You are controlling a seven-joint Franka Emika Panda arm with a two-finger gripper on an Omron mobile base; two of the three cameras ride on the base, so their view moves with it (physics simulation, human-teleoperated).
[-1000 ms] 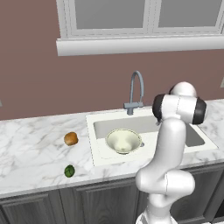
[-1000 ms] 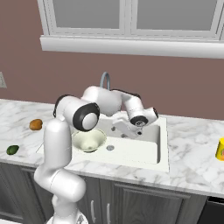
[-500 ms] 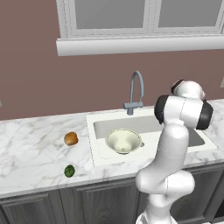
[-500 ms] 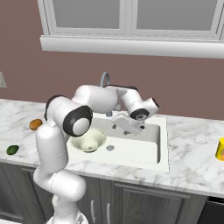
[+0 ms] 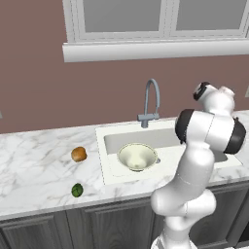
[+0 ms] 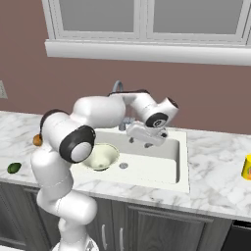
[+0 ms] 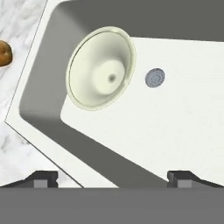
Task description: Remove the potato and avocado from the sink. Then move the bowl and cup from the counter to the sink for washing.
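The pale cream-green bowl [image 6: 100,156] [image 5: 137,156] [image 7: 100,68] lies upright in the left half of the white sink [image 6: 162,169] [image 5: 109,141] [image 7: 175,127], beside the grey drain [image 7: 155,78]. My gripper [image 6: 139,143] [image 7: 113,179] hangs open and empty over the middle of the basin, above and to the right of the bowl. The potato [image 5: 79,154] [image 7: 3,53] and the avocado [image 5: 77,190] [image 6: 14,167] rest on the counter [image 5: 39,170] left of the sink. The yellow-orange cup [image 6: 246,166] stands on the counter far to the right.
A grey gooseneck faucet [image 5: 151,102] rises behind the sink, under a window sill [image 5: 146,48] on the brown wall. Dark cabinet doors [image 6: 147,225] run below the counter's front edge. My own arm [image 6: 88,117] arches over the left of the basin.
The hand has lifted a little over the sink and the elbow has swung back. The gripper has stayed open; bowl, potato, avocado and cup have not moved.
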